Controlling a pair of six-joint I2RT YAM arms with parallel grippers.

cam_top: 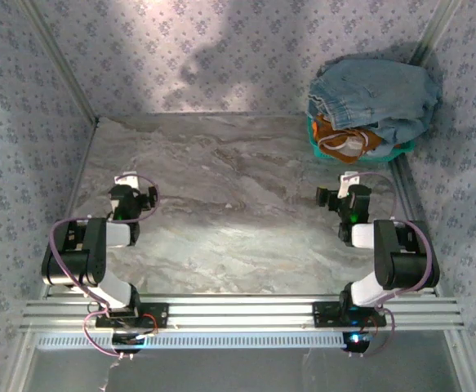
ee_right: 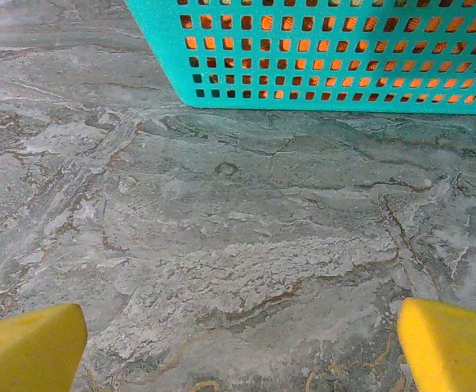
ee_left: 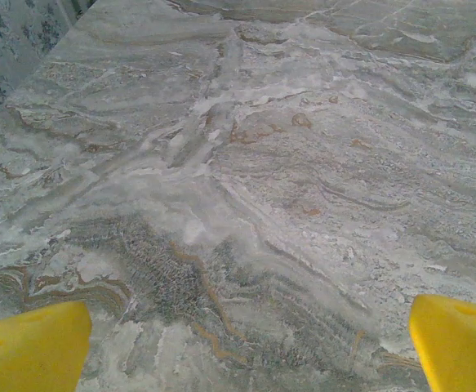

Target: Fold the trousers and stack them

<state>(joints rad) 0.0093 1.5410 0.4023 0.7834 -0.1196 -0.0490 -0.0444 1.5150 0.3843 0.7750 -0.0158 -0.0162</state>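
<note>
The trousers (cam_top: 380, 96), faded light blue denim, lie bunched on top of a teal basket (cam_top: 315, 147) at the back right of the table. My left gripper (cam_top: 134, 189) hovers over bare marble at the left, open, its yellow fingertips (ee_left: 33, 347) wide apart with nothing between them. My right gripper (cam_top: 345, 193) sits a short way in front of the basket, also open and empty. In the right wrist view the basket's perforated teal wall (ee_right: 335, 53) stands just ahead of the yellow fingertips (ee_right: 450, 347), orange cloth showing through the holes.
An orange-brown garment with white trim (cam_top: 340, 137) lies in the basket under the denim. Patterned walls close in the table at the left, back and right. An aluminium rail (cam_top: 238, 312) carrying both arm bases runs along the near edge.
</note>
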